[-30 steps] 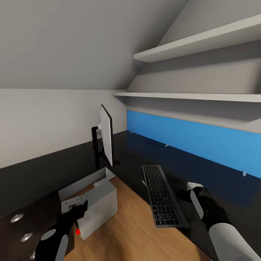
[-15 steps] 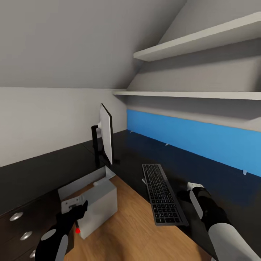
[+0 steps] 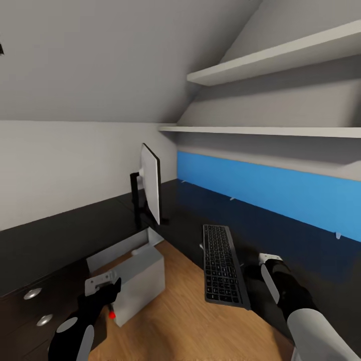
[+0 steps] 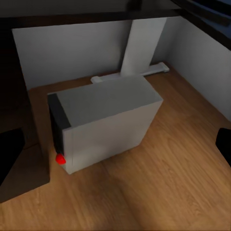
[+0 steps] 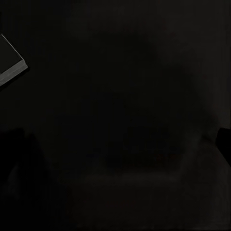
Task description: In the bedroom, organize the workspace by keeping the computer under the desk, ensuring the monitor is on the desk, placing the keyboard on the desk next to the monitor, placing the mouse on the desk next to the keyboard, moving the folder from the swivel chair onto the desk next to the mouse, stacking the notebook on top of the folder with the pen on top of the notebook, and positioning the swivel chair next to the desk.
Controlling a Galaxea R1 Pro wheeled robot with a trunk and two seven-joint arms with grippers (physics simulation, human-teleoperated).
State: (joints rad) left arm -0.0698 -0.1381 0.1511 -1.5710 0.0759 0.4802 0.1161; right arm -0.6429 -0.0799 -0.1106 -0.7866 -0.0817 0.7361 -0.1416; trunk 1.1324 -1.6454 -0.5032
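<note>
Right end effector [image 3: 252, 275], aperture hidden, beside flat dark-keyed keyboard [image 3: 223, 263] overhanging black desk [image 3: 281, 235].

Your head view: monitor [image 3: 151, 182] upright on desk [image 3: 60, 235], left of keyboard [image 3: 223, 263]. Keyboard lies on desk near front edge, one end apparently overhanging. Computer [image 3: 134, 278] on floor [image 3: 185, 321] under desk, below monitor. Shelves [image 3: 281, 75] on wall above desk, right.
</note>
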